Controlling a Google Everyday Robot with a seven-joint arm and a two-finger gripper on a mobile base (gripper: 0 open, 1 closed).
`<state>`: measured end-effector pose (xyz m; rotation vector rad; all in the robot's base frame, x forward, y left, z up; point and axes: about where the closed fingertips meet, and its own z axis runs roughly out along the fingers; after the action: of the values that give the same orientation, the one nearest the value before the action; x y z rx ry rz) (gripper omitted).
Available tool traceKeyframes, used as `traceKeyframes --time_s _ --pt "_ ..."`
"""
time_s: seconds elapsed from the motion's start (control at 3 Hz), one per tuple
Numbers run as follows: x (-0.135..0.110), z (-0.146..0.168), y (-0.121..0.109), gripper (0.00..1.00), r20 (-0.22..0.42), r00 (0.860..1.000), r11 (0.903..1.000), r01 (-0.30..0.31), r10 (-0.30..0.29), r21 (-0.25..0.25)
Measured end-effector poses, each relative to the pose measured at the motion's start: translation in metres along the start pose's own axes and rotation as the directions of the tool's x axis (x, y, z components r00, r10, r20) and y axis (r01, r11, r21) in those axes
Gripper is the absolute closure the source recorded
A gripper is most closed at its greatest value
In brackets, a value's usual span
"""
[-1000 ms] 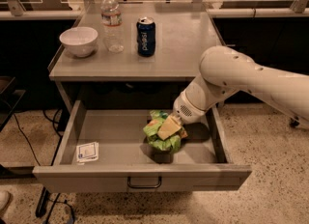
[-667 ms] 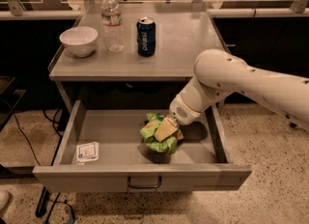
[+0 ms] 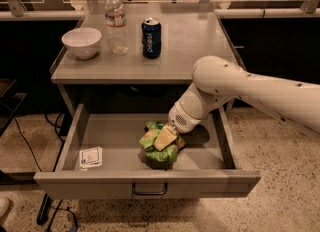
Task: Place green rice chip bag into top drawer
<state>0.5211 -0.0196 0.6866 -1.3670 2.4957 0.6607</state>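
While mid drawer (image 3: 70,137), gripper (image 3: 165,137) on bag (image 3: 159,157)

smooth cream-white arm (image 3: 260,91), rounded joints, small dark holes; pale yellow pincer (image 3: 165,138) in top drawer (image 3: 100,186).

Surface (image 3: 200,41) at rear; top drawer (image 3: 145,183) pulled out below and in front of it.

On surface, left to right: bowl (image 3: 81,42), water bottle (image 3: 116,22), can (image 3: 151,37). Bottle set slightly behind other two, near both.

In drawer: rice chip bag (image 3: 159,151) just right of centre, near front wall. Small flat packet (image 3: 91,157) in left front corner, well apart from bag.

Pincer (image 3: 166,137) inside drawer, on top of bag, touching it. Arm (image 3: 260,93) comes in from right, above drawer's right wall.
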Motion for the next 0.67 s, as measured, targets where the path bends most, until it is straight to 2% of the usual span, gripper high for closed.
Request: traceKeyframes --time_s 0.33,0.67 --pt "-0.0015 0.0101 0.0073 1.00 -0.006 1.000 0.9993 0.011 -0.011 -0.036" --pt "-0.0015 0.0101 0.0073 0.73 -0.006 1.000 0.9993 0.011 -0.011 -0.036"
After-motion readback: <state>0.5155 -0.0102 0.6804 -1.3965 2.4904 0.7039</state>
